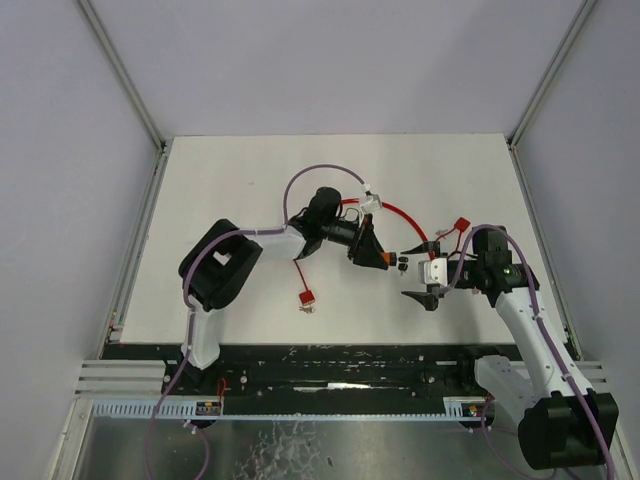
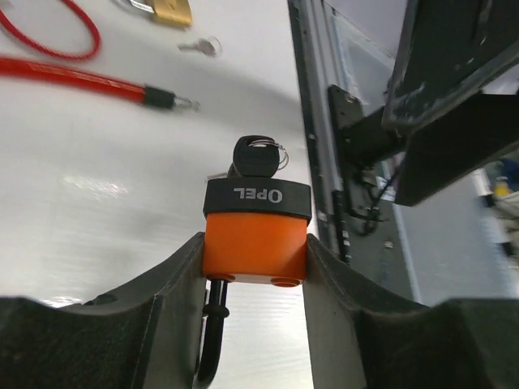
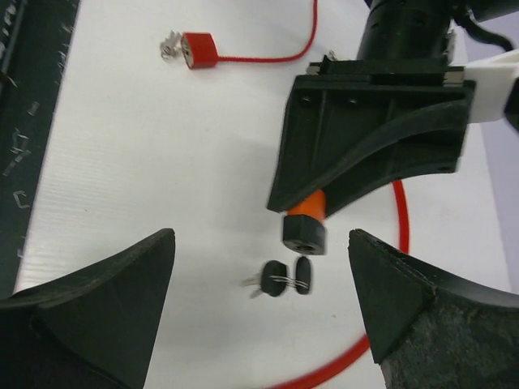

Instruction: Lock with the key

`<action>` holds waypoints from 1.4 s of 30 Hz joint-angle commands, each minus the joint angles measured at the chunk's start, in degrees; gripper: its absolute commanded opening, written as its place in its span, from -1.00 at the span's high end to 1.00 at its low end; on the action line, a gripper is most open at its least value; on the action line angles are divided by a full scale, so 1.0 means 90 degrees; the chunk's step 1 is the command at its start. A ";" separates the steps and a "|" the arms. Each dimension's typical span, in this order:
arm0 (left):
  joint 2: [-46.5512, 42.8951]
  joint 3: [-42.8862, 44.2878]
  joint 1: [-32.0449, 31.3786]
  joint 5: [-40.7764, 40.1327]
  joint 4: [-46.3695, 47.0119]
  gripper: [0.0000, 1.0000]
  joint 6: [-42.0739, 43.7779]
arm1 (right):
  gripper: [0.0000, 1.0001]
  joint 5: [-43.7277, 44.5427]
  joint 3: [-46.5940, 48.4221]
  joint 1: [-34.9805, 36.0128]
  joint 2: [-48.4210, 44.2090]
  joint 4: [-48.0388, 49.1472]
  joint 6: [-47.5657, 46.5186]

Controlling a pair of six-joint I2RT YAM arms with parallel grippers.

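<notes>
White table (image 1: 230, 180); left gripper (image 1: 383, 256) pinching orange black-capped padlock (image 2: 255, 239); right gripper (image 3: 260, 235) spread wide, empty.
Black-headed keys on wire ring (image 3: 284, 278), loose on table well below raised padlock: close right gripper on padlock's capped end.

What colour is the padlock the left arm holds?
The padlock is orange with a black band marked OPEL; the left wrist view shows it best.
</notes>
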 commanded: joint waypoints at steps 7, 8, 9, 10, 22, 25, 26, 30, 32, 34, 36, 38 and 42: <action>0.0323 -0.0001 0.0020 0.1401 0.2528 1.00 -0.3744 | -0.65 0.0652 -0.0435 0.0237 -0.0083 0.1599 0.0176; 0.0363 -0.0016 0.0020 0.1424 0.2785 1.00 -0.3966 | -0.60 0.0665 -0.0466 0.0279 -0.0059 0.1743 0.0345; 0.0405 -0.0022 0.0021 0.1452 0.2996 1.00 -0.4128 | -0.57 0.0677 -0.0491 0.0322 -0.0034 0.1859 0.0450; 0.0444 -0.0022 0.0013 0.1473 0.3222 1.00 -0.4315 | -0.54 0.0683 -0.0520 0.0359 -0.0013 0.1954 0.0544; 0.0765 0.0043 -0.0049 0.1618 0.4447 1.00 -0.5334 | -0.13 0.0541 -0.0621 0.0560 0.0112 0.2455 0.1026; 0.0772 0.0065 -0.0067 0.1610 0.4490 1.00 -0.5369 | -0.05 0.0563 -0.0635 0.0664 0.0137 0.2504 0.1045; 0.0784 0.0070 -0.0065 0.1612 0.4522 1.00 -0.5391 | -0.02 0.0563 -0.0646 0.0679 0.0144 0.2513 0.1050; 0.0819 0.0087 -0.0073 0.1608 0.4646 1.00 -0.5498 | 0.04 0.0511 -0.0647 0.0720 0.0125 0.2580 0.1102; 0.0849 0.0100 -0.0078 0.1610 0.4718 1.00 -0.5547 | 0.05 0.0465 -0.0633 0.0725 0.0113 0.2582 0.1117; 0.0889 0.0106 -0.0077 0.1619 0.4829 1.00 -0.5651 | 0.06 0.0398 -0.0612 0.0739 0.0101 0.2596 0.1165; 0.0915 0.0120 -0.0079 0.1626 0.4949 1.00 -0.5743 | 0.07 0.0352 -0.0600 0.0742 0.0090 0.2588 0.1202; 0.0934 0.0125 -0.0077 0.1626 0.4974 1.00 -0.5761 | 0.07 0.0331 -0.0558 0.0741 0.0059 0.2586 0.1255; 0.0991 0.0171 -0.0090 0.1608 0.4972 0.99 -0.5785 | 0.08 0.0301 -0.0485 0.0739 0.0006 0.2554 0.1334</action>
